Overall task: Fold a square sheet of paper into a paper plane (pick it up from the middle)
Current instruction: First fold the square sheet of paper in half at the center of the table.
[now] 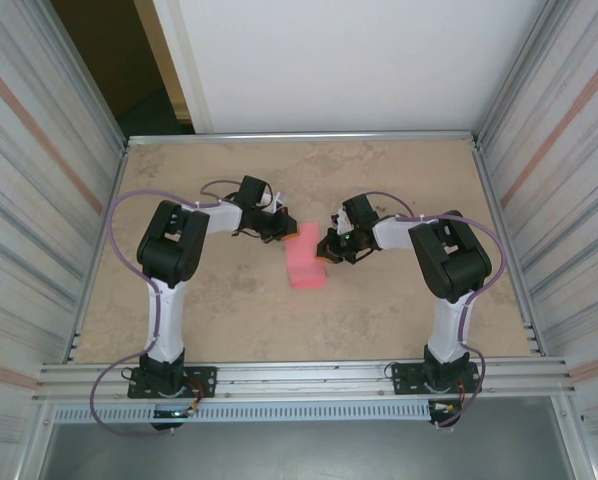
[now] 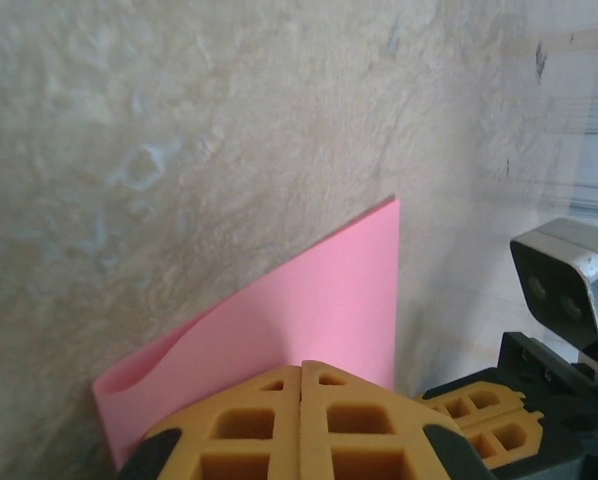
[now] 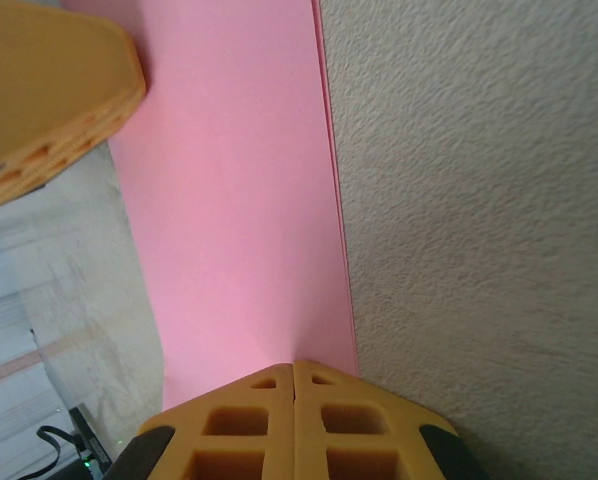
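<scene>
Plainly, left fingers (image 2: 249,425) and right fingers (image 3: 239,432) both fully closed on the square sheet of paper (image 2: 319,300).

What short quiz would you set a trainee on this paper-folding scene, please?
1. True or false: the left gripper stands wide open.
2. The sheet of paper is: A pink, B blue, C white?
3. Fill in: the right gripper is shut on the ____.
Key: 1 false, it is shut; 2 A; 3 sheet of paper.
</scene>
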You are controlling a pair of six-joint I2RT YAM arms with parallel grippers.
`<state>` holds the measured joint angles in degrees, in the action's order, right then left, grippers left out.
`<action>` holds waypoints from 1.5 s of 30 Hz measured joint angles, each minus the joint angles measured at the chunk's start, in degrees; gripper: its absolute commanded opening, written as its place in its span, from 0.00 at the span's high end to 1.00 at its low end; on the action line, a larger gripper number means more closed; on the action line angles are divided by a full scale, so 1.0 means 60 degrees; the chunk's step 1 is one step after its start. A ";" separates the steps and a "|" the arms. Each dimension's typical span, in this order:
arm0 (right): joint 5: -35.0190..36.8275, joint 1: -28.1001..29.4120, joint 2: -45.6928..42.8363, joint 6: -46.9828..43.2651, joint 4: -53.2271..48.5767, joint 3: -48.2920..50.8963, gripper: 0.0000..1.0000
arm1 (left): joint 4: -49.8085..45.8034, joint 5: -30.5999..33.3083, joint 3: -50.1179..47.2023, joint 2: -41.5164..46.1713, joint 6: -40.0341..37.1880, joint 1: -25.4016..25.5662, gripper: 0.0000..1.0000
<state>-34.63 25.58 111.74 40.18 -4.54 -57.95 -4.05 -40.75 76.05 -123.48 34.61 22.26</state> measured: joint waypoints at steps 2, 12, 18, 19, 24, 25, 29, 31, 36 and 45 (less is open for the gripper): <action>0.0000 0.0000 0.0004 0.0000 0.0000 0.0000 1.00 | -0.0106 -0.0025 0.0113 -0.0073 -0.0007 -0.0095 0.99; 0.0004 0.0000 0.0007 0.0000 0.0000 0.0000 1.00 | -0.0634 0.0335 0.0568 -0.0186 -0.0022 -0.0925 0.94; 0.0004 0.0000 0.0004 0.0000 0.0000 0.0000 1.00 | -0.0849 0.0831 0.0208 0.0590 0.0015 -0.0994 0.85; 0.0004 0.0000 0.0004 0.0000 0.0000 0.0000 1.00 | -0.0827 0.0845 -0.0004 0.0856 0.0040 -0.0929 0.84; 0.0000 0.0004 -0.0011 0.0011 0.0142 0.0080 1.00 | -0.0426 0.0878 -0.1785 0.2692 0.0528 -0.0047 0.80; 0.0000 0.0007 -0.0011 0.0011 0.0142 0.0080 1.00 | -0.0306 0.0871 -0.2113 0.2922 0.0656 0.0160 0.80; 0.0000 0.0036 -0.0011 0.0015 0.0142 0.0080 1.00 | -0.0029 0.0663 -0.3133 0.3282 0.1158 0.0987 0.82; 0.0004 0.0044 -0.0011 0.0018 0.0142 0.0080 1.00 | -0.0033 0.0616 -0.3424 0.3282 0.1319 0.1293 0.83; 0.0004 0.0047 -0.0011 0.0036 0.0146 0.0084 1.00 | -0.0022 0.0477 -0.3588 0.3279 0.1530 0.1654 0.87; 0.0004 0.0047 0.0000 0.0040 0.0160 0.0098 1.00 | -0.0029 0.0484 -0.3370 0.2725 0.1537 0.1599 0.90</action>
<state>-34.61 25.87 111.74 40.42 -3.57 -57.36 -4.23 -37.85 55.83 -107.13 43.83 31.86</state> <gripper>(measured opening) 0.053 0.107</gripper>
